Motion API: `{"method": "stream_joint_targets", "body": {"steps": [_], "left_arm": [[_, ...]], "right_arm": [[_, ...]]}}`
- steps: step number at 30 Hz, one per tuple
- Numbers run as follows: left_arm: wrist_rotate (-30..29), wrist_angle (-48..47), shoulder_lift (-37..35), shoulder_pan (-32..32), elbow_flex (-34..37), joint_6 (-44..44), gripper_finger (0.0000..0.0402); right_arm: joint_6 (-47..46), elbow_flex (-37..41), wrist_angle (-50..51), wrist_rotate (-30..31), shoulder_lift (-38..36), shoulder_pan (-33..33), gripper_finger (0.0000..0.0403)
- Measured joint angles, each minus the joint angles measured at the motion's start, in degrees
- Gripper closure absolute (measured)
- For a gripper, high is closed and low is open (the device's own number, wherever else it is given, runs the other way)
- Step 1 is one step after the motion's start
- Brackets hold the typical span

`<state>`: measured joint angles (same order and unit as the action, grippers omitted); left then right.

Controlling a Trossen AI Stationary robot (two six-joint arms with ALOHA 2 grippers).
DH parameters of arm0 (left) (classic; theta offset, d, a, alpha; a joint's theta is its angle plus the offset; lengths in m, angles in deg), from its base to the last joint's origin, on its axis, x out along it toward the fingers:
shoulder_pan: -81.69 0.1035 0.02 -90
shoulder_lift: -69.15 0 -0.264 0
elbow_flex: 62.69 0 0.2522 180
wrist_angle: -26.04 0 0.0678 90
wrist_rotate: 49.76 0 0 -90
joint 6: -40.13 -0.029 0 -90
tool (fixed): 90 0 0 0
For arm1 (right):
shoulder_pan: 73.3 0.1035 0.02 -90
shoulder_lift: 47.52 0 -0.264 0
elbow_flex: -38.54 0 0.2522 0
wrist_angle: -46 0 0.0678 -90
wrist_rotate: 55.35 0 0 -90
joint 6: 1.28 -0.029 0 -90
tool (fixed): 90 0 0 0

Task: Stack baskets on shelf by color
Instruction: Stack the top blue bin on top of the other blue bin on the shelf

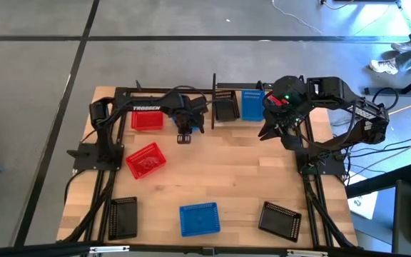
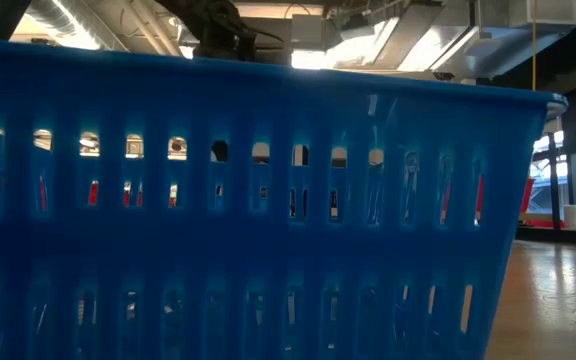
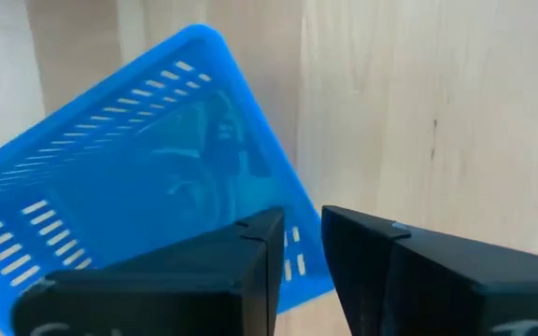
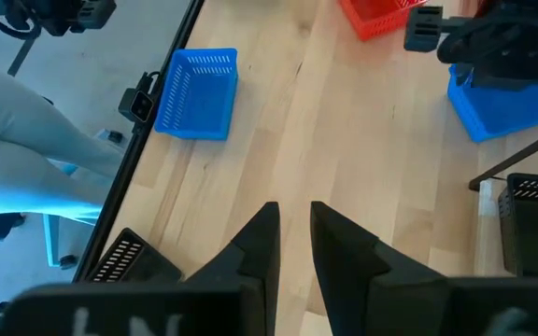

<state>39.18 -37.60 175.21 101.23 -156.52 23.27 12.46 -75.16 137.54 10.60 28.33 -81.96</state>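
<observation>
Left claw hovers over a tilted blue basket, fingers nearly together, gripping nothing, probably lining up on its rim. Right claw, also narrow and empty, waits by the shelf. More baskets lie scattered across the worktop.

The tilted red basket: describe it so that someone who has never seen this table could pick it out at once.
Start at the wooden table and go to its left side, in front of the shelf. There the red basket lies loose on the bare wood, beside the left arm's base. Unlike the other red basket, which sits square near the table's back edge, this one is turned at an angle.
</observation>
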Motion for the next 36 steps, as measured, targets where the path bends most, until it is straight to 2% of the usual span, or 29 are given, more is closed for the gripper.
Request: {"method": "stream_joint_targets", "body": {"steps": [9,17,23,27,36], "left_arm": [[-1.63,2.65,0.00,-0.45,4.50,1.80,0.0335],[-1.42,3.48,0.00,-0.59,4.91,1.78,0.0337],[-1.55,3.55,0.00,-0.61,4.91,3.11,0.0392],[-1.84,3.46,-0.07,-0.96,4.89,4.80,0.0397],[-8.90,-2.64,-7.43,-5.31,4.91,8.56,0.0400]], "right_arm": [[0.11,0.00,0.00,0.00,0.00,0.00,0.0341],[0.22,0.00,-0.39,0.02,0.00,0.00,0.0341],[0.22,0.00,-0.39,0.02,0.00,0.02,0.0341],[0.22,0.00,-0.39,0.02,0.00,0.00,0.0341],[0.15,-0.02,-0.38,0.08,0.04,0.02,0.0341]]}}
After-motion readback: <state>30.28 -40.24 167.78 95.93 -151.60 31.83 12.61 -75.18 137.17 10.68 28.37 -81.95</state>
